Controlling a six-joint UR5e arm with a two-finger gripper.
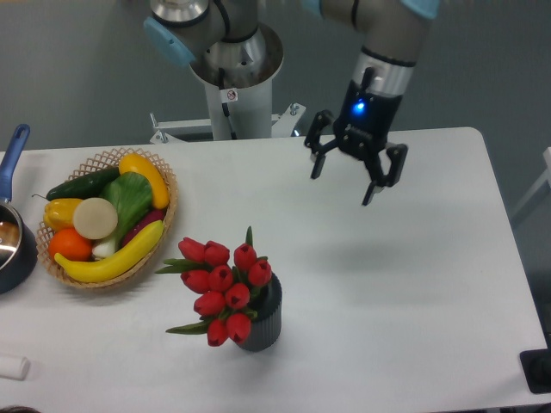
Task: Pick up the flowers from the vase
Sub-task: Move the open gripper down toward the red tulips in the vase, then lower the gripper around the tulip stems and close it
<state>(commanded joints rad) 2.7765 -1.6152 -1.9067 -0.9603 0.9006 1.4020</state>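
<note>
Matt ribbed dark vase (261,325), woven wicker basket (103,160), smooth matt white table (405,284)

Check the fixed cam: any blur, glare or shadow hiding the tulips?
Fixed camera: lighting soft and even, no glare; flowers and vase sharp; gripper slightly soft, blue light glowing above it; its faint shadow falls on the table right of the bunch, off the flowers.

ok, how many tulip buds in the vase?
10 visible. The flowers sit bunched in the vase: two at upper left, two at upper right, the rest clustered down the middle and front. More may be hidden beneath.
</note>
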